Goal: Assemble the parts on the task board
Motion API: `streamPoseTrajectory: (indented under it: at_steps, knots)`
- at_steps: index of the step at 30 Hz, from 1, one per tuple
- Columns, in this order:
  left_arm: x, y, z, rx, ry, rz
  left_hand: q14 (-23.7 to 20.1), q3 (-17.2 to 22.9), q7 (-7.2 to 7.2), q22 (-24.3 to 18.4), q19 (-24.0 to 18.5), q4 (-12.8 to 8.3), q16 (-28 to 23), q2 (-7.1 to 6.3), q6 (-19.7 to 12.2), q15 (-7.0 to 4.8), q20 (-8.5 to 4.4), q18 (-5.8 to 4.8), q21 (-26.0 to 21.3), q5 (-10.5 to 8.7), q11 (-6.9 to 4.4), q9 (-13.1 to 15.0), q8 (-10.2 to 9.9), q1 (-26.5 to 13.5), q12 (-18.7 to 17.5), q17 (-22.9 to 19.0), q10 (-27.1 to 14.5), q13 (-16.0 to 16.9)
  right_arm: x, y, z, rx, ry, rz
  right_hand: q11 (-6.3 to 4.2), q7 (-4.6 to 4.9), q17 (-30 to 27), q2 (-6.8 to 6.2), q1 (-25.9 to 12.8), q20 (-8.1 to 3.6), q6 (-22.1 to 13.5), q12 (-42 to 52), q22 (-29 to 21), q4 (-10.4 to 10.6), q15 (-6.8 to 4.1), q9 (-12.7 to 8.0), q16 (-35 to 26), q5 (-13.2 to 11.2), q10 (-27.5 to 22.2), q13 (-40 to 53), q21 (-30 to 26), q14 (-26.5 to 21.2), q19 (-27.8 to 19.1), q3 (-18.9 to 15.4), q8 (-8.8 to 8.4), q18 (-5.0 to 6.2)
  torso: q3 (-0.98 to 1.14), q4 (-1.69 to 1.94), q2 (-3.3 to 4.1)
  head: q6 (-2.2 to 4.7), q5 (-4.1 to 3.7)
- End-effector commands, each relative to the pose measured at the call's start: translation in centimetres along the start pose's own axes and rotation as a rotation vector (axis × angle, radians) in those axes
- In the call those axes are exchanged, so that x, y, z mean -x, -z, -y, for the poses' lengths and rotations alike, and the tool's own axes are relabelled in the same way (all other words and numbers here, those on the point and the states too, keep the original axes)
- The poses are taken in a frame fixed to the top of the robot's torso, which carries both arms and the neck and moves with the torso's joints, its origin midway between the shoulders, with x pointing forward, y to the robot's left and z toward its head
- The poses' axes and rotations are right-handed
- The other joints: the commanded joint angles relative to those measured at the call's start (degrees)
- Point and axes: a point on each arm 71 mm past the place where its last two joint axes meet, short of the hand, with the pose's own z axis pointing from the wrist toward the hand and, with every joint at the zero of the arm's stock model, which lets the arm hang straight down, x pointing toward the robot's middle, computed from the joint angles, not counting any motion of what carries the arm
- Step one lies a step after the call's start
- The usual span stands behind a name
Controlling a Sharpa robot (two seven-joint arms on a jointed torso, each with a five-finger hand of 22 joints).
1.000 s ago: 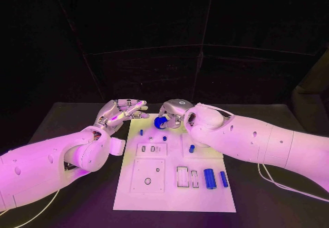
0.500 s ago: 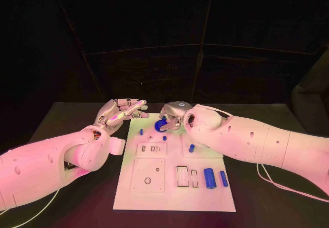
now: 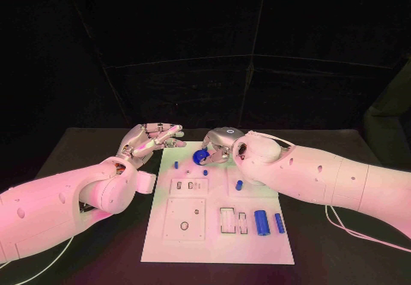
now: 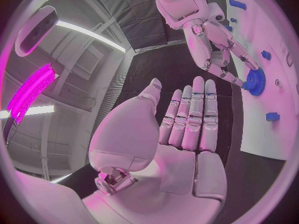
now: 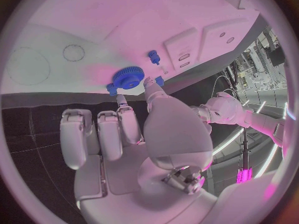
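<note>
Task board [image 3: 218, 243] — a white plate lying on the black surface [image 3: 77, 154] between the two arms, seen in the head view. At its far end the right robot hand [image 3: 216, 144] is letting go of a blue gear [image 3: 201, 155] that rests on the plate. Small blue pegs [image 3: 205, 173] stand near the gear, another blue piece [image 3: 240, 185] lies at mid-board, and two blue cylinders [image 3: 262, 223] lie side by side near the right edge, next to rectangular slots [image 3: 228, 220]. The left robot hand [image 3: 154, 139] hovers beside the board's far left corner, fingers extended, holding nothing.

Left wrist view: the left robot hand [image 4: 181, 129] shows its palm flat, fingers straight and close together, empty. Beyond it the right robot hand [image 4: 215, 50] reaches down, fingertips on the blue gear [image 4: 254, 80], which sits against the white task board [image 4: 261, 129]; blue pegs [image 4: 266, 55] stand nearby.

Right wrist view: the right robot hand [image 5: 134, 134] — thumb and a fingertip are at the blue gear [image 5: 128, 77], which rests on the task board [image 5: 124, 30]. A small blue peg [image 5: 152, 57] stands just beyond it.
</note>
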Motion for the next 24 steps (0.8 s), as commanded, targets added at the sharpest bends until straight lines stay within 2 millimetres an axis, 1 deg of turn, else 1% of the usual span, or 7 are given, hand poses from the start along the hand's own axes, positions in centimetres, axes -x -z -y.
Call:
streamPoseTrajectory:
  at_steps: [1, 6, 11, 17, 19, 21, 24]
  knots:
    - [0.0, 0.0, 0.2, -0.008, 0.001, -0.012, 0.05, -0.16, 0.04, -0.07, 0.56, -0.33, -0.22, 0.6, 0.05, 0.25, 0.03, 0.35, -0.24, 0.02, 0.11, -0.06, -0.34, 0.01, -0.37, 0.05, 0.16, -0.1, 1.1, 0.8, 0.4, 0.041, -0.076, 0.114, 0.08, -0.06, 6.11, 0.41, -0.31, 0.51, 0.73, 0.23, 11.19, 0.63, 0.39, 0.13, -0.1, 1.38, 0.24, 4.33, -0.12, 3.99, 3.46, -0.19, 0.25, -0.86, 0.03, -0.11, -0.03, 0.13, -0.06]
    - [0.3, 0.0, 0.2, -0.008, -0.002, -0.007, 0.05, -0.18, 0.03, -0.09, 0.57, -0.36, -0.26, 0.63, 0.06, 0.25, 0.03, 0.35, -0.26, 0.02, 0.11, -0.07, -0.36, 0.03, -0.41, 0.07, 0.17, -0.11, 1.8, 3.2, 2.9, 0.066, -0.199, 0.158, -0.08, -0.2, 5.9, 1.16, 2.55, 0.42, 1.19, 0.06, 10.93, -0.16, 0.28, 0.09, -0.21, 3.49, 0.09, 4.21, -0.23, 3.93, 3.29, -0.13, 0.32, -0.8, 0.01, -0.26, -0.13, 0.34, -0.17]
    - [0.4, 0.0, 0.2, -0.007, -0.003, -0.006, 0.06, -0.21, 0.02, -0.13, 0.6, -0.42, -0.32, 0.69, 0.07, 0.25, 0.03, 0.35, -0.31, 0.02, 0.1, -0.09, -0.41, 0.06, -0.49, 0.1, 0.18, -0.12, 2.2, 6.4, 7.5, 0.02, -0.343, 0.12, -0.39, -0.54, 5.73, 1.15, 5.92, 0.23, 1.38, -0.21, 10.61, -2.09, 0.01, 0.05, -0.32, 4.59, -0.16, 4.01, -0.38, 3.87, 3.07, -0.05, 0.28, -0.72, -0.02, -0.59, -0.25, 0.7, -0.64]
    - [0.2, -0.2, 0.1, -0.005, 0.0, -0.011, 0.51, -0.29, -0.08, -0.2, 0.93, -0.71, -0.32, 0.88, 0.28, 0.12, -0.05, 0.4, -0.33, 0.02, 0.0, -0.13, -0.47, 0.27, -0.65, 0.33, 0.45, -0.14, 2.4, 9.0, 12.2, -0.04, -0.375, 0.092, -0.86, -1.05, 5.39, 0.61, 8.06, -0.06, 2.14, -0.4, 10.21, -3.7, -0.36, 0.13, -0.53, 5.56, -0.29, 3.89, -0.56, 3.78, 2.8, -0.39, 0.67, -0.63, 0.1, -0.95, -0.21, 1.11, -0.88]
    - [0.2, -0.2, 0.0, -0.006, 0.001, -0.013, 0.64, -0.3, -0.1, -0.22, 1.04, -0.81, -0.32, 0.92, 0.31, 0.08, -0.08, 0.41, -0.33, 0.02, -0.02, -0.15, -0.51, 0.35, -0.71, 0.4, 0.49, -0.15, 2.4, 9.5, 13.2, -0.049, -0.372, 0.087, -0.92, -1.12, 5.38, 0.58, 8.33, -0.13, 2.24, -0.5, 10.19, -3.91, -0.43, 0.14, -0.54, 5.76, -0.36, 3.79, -0.58, 3.78, 2.79, -0.46, 0.74, -0.62, 0.14, -0.89, -0.22, 1.18, -1.0]
    - [0.1, -0.3, 0.0, -0.007, 0.002, -0.015, 0.66, -0.3, -0.12, -0.23, 1.08, -0.88, -0.34, 0.96, 0.32, 0.08, -0.09, 0.4, -0.34, 0.02, -0.04, -0.16, -0.53, 0.42, -0.75, 0.42, 0.51, -0.16, 2.4, 9.9, 13.9, -0.055, -0.369, 0.083, -0.94, -1.13, 5.41, 0.58, 8.43, -0.15, 2.22, -0.61, 10.12, -3.98, -0.45, 0.12, -0.54, 5.85, -0.44, 3.69, -0.6, 3.79, 2.74, -0.48, 0.72, -0.61, 0.3, -1.08, -0.26, 1.09, -0.9]
    - [0.1, -0.4, 0.0, -0.007, 0.004, -0.018, 0.62, -0.28, -0.16, -0.27, 1.11, -0.99, -0.43, 1.03, 0.35, 0.08, -0.09, 0.39, -0.38, 0.02, -0.06, -0.17, -0.56, 0.54, -0.8, 0.44, 0.55, -0.17, 2.4, 10.3, 14.8, -0.065, -0.365, 0.081, -0.94, -1.13, 5.43, 0.58, 8.46, -0.16, 2.19, -0.65, 10.09, -4.01, -0.46, 0.11, -0.53, 5.88, -0.47, 3.65, -0.62, 3.79, 2.72, -0.49, 0.71, -0.6, 0.31, -0.87, -0.22, 1.34, -1.35]
